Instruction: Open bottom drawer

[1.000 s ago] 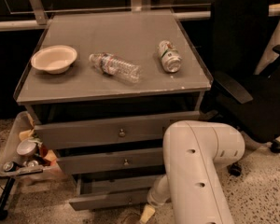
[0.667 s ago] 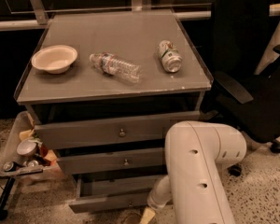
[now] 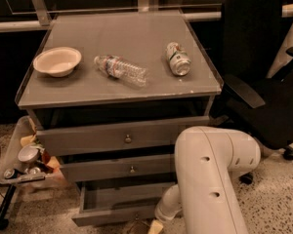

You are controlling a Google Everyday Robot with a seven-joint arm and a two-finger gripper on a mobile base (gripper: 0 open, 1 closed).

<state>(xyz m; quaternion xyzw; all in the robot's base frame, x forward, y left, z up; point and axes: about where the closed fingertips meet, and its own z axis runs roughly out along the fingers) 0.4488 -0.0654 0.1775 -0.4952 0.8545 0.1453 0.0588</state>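
Bottom drawer (image 3: 112, 214) slightly farther out, pincer (image 3: 153, 226) low by its front, grip cannot be told

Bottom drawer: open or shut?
Open: the bottom drawer sticks out from the cabinet, its grey inside showing. The hand is low at its front.

Three things are carried on the flat grey cabinet top (image 3: 127, 33): a shallow cream bowl (image 3: 57, 61), set upright at the left; a clear plastic bottle (image 3: 121, 69), laid on its side at the middle; a can (image 3: 178, 58), seemingly green and white, laid at the right. The gripper (image 3: 154, 225) is seen low, near the floor (image 3: 278, 199).
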